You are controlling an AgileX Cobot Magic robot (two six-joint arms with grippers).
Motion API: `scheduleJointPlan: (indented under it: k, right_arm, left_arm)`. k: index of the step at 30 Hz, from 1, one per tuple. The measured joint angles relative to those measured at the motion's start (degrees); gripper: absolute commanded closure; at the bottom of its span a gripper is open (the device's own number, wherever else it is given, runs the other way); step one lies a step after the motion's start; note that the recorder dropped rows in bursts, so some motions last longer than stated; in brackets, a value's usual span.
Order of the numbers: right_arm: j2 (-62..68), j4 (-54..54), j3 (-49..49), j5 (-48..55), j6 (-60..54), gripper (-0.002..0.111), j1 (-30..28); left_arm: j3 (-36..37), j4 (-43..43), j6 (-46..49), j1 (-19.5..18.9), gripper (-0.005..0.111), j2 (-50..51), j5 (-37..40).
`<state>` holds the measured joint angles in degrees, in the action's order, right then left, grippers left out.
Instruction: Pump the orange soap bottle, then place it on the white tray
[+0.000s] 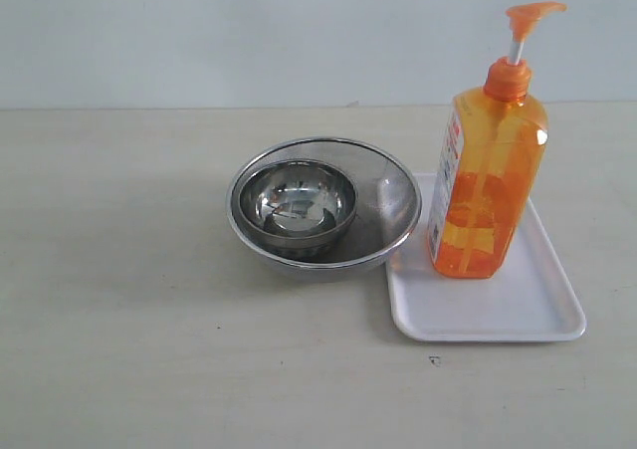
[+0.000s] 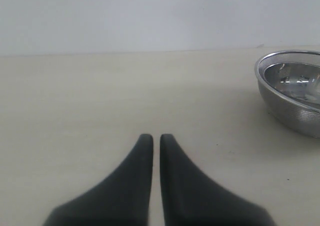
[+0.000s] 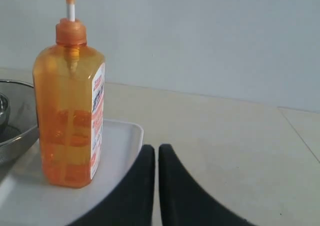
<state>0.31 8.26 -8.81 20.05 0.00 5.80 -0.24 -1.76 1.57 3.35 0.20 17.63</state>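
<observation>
Exterior view: orange soap bottle (image 1: 486,185) stands on the white tray (image 1: 518,315)

The bottle is upright on the left part of the tray. Its pump head is raised on the white stem, and its label faces left toward the steel bowls. Just left of the tray, a small steel bowl (image 1: 299,205) is nested inside a large steel bowl (image 1: 393,195). The large bowl's rim overlaps the tray's left edge in this view; whether they touch cannot be told.

Everything rests on a pale beige matte surface (image 1: 119,300) with a tiny dark mark (image 1: 434,360) in front of the tray. A plain, light grey-white wall (image 1: 249,31) rises behind it.

In the left wrist view, the left fingers (image 2: 142,156) are pressed nearly together over bare surface, holding nothing. In the right wrist view, the right fingers (image 3: 145,166) are likewise closed and empty, just beside the tray's edge and apart from the bottle.
</observation>
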Motion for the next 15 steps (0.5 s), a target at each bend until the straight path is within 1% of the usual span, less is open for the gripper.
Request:
scheduleJointPlan:
  k: [15]
  right_arm:
    - [0.02, 0.00, 0.10, -0.72, 0.00, 0.108, 0.00]
  left_arm:
    - [0.00, 0.00, 0.00, 0.00, 0.102, 0.00, 0.00]
